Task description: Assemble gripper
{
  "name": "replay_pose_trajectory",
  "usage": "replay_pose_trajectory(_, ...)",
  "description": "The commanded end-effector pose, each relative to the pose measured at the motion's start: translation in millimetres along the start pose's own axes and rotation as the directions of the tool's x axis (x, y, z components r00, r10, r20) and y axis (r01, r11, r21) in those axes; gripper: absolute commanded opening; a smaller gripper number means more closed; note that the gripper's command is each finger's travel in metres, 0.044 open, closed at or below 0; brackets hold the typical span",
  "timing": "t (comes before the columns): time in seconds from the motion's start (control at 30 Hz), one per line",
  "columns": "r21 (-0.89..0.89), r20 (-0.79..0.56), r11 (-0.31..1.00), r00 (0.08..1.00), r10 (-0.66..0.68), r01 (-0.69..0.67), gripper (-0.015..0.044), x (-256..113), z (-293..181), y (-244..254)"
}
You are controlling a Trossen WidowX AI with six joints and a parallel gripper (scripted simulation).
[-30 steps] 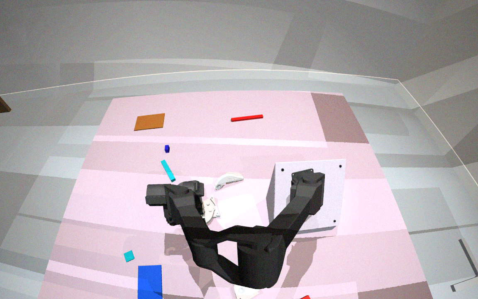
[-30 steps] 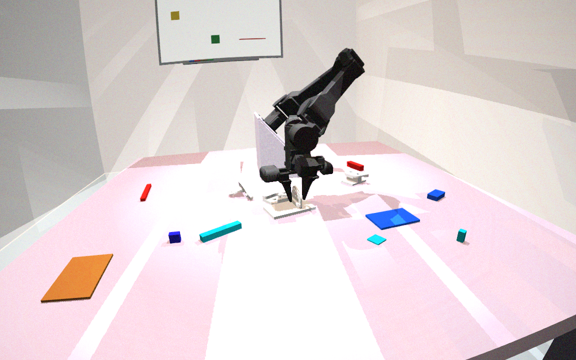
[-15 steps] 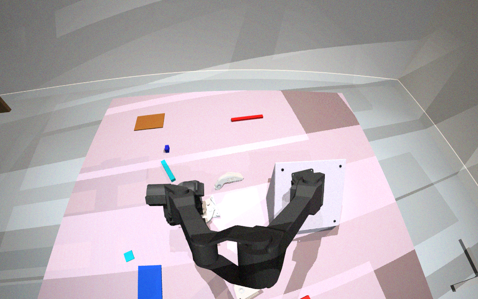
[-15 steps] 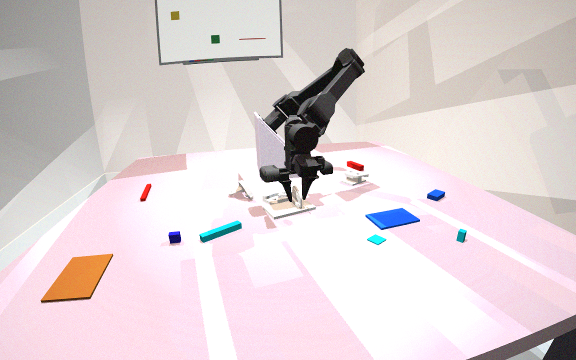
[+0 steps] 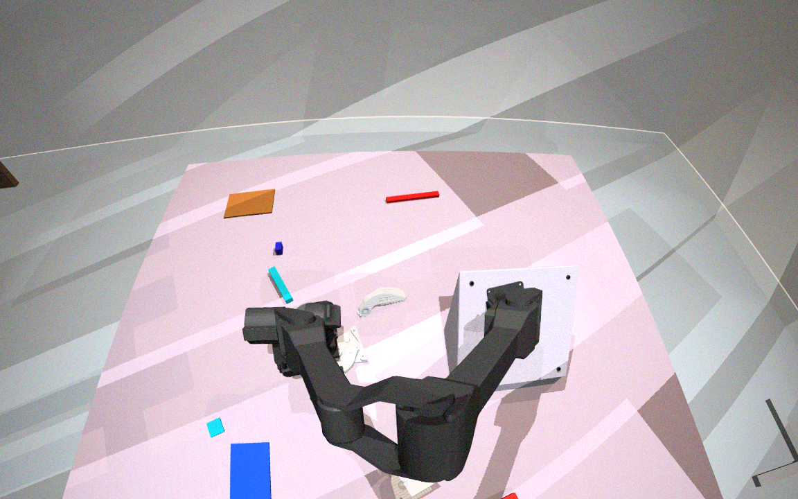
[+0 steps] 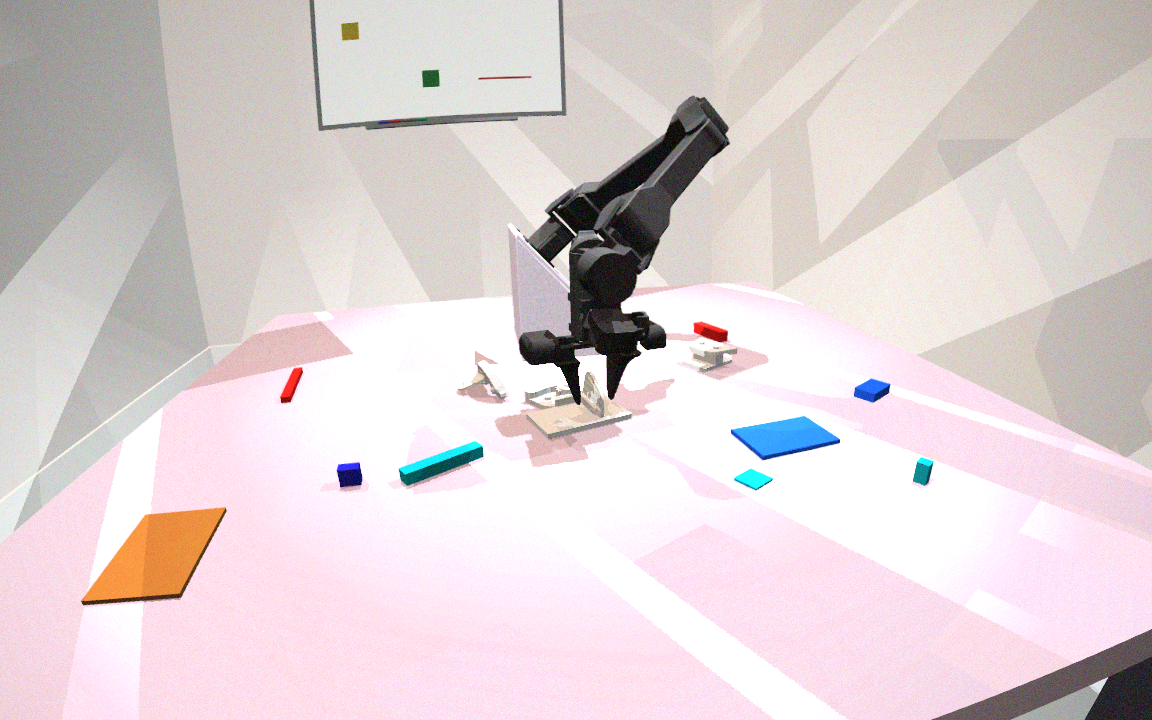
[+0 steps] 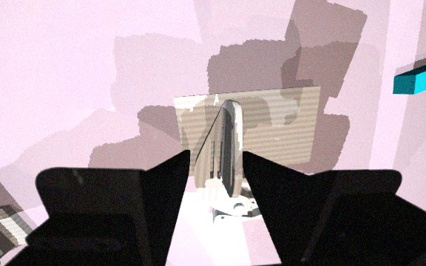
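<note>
My gripper (image 6: 594, 398) (image 7: 216, 155) is open, its fingers on either side of an upright pale jaw (image 6: 593, 386) (image 7: 235, 148). A narrow gap shows at the left finger; the right one is very close. This jaw stands on edge over a flat beige plate (image 6: 553, 426) (image 7: 279, 148). The other pale jaw (image 5: 383, 299) (image 6: 485, 379) lies apart. A white part with holes, apparently the gripper base (image 5: 352, 348) (image 6: 548, 394), sits beside the beige plate. A pale stacked part (image 5: 413, 487) (image 6: 712, 354), possibly the housing plate on a support, stands farther off. The arm hides the fingertips in the top view.
A cyan bar (image 5: 280, 285) (image 6: 441, 462) (image 7: 420, 79) and a dark blue cube (image 5: 278, 248) (image 6: 349, 474) lie near the beige plate. An orange plate (image 5: 250, 203) (image 6: 155, 555), a blue plate (image 5: 250, 471) (image 6: 784, 437) and red bars (image 5: 412, 197) (image 6: 710, 331) lie farther out.
</note>
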State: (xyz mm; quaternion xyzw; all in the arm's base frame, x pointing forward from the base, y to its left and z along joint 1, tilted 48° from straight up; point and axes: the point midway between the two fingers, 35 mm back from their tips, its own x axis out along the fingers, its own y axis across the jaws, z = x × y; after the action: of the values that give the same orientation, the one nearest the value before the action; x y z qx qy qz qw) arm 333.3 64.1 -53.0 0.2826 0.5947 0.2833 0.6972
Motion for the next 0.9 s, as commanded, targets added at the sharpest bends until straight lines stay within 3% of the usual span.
replay_pose_trajectory(0.0, 0.0, 0.0, 1.0, 1.0, 0.0, 0.0, 0.0224, 0, 0, 0)
replay_pose_trajectory(0.27, 0.0, 0.0, 1.0, 1.0, 0.0, 0.0, 0.0224, -2, 0, 0)
replay_pose_trajectory(0.57, 0.002, 0.001, 1.0, 1.0, 0.003, -0.003, 0.0224, -68, -1, 1)
replay_pose_trajectory(0.7, 0.008, 0.01, 1.0, 1.0, 0.003, -0.003, 0.0224, -63, 1, -1)
replay_pose_trajectory(0.87, 0.006, 0.014, 1.0, 1.0, 0.006, -0.006, 0.0093, -65, 0, -1)
